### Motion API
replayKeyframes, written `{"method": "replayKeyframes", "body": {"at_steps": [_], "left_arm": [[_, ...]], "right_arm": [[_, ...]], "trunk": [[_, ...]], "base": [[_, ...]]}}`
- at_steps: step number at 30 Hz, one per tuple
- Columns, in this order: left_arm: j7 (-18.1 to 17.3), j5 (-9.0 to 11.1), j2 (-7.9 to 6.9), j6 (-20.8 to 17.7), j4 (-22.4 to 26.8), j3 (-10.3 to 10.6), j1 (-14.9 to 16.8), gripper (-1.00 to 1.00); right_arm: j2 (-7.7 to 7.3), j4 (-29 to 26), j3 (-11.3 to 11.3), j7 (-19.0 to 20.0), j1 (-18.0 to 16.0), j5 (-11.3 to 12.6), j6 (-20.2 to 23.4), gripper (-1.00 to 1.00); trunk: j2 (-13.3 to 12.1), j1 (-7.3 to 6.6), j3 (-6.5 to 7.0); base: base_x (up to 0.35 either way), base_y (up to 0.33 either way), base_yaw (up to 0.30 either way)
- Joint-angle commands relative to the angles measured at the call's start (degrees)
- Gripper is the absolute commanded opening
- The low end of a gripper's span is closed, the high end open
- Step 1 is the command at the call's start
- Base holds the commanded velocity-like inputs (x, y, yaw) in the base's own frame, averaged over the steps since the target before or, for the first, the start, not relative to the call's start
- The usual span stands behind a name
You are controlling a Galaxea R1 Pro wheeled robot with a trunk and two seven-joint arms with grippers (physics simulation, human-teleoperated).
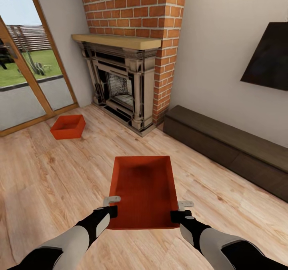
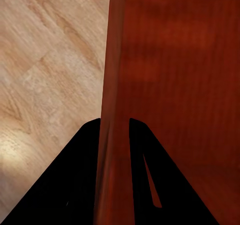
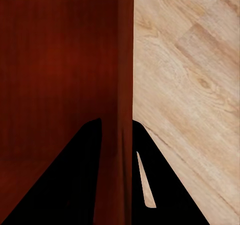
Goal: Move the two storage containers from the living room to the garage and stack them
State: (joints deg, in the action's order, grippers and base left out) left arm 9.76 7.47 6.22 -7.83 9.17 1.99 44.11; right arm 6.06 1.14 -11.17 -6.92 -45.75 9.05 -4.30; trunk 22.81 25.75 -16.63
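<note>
Lower centre of the head view: a red-orange storage container (image 1: 143, 190) sits between both arms, open top up, above the light wood plank floor (image 1: 52, 182). The left gripper (image 1: 111, 206) is at the container's near left wall, the right gripper (image 1: 181, 210) at its near right wall. In the left wrist view the left gripper (image 2: 115, 130) has its dark fingers (image 2: 82, 150) either side of the thin red wall (image 2: 112, 60), clamped narrow on it, one finger outside over the planks and one inside the bin. In the right wrist view the right gripper (image 3: 116, 130) is likewise pinched on the opposite wall (image 3: 125, 60), with the bin's inside (image 3: 55, 70) on one side and floor (image 3: 195, 85) on the other. Further off, left of centre in the head view, the second storage container (image 1: 68, 126) rests on the planks near the glass door (image 1: 24, 81). Beyond it stands the red brick fireplace (image 1: 128, 89) in the upper middle. A long low dark cabinet (image 1: 228, 150) runs along the right wall, with the black wall TV (image 1: 268, 57) above it at the right edge.
</note>
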Motion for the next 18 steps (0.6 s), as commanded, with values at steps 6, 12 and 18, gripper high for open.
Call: {"method": "replayKeyframes", "body": {"at_steps": [6,12,18], "left_arm": [[2.10,-0.96,0.02,-0.17,0.36,-0.32,0.05,-1.00],[2.10,-0.96,0.02,-0.09,0.36,-0.26,0.05,-1.00],[2.10,-0.96,-0.02,-0.08,0.33,-0.37,0.04,-1.00]], "right_arm": [[0.01,0.35,0.00,-4.68,-0.09,1.50,-0.36,-1.00],[0.05,0.35,0.00,-4.68,-0.08,1.50,-0.36,-1.00],[0.08,0.35,0.00,-4.68,-0.11,1.50,-0.36,-1.00]], "trunk": [[0.10,0.03,0.46],[0.10,0.03,1.01],[0.10,0.03,1.56]], "base": [[0.000,0.000,0.000],[0.000,0.000,0.000],[0.000,0.000,0.000]]}}
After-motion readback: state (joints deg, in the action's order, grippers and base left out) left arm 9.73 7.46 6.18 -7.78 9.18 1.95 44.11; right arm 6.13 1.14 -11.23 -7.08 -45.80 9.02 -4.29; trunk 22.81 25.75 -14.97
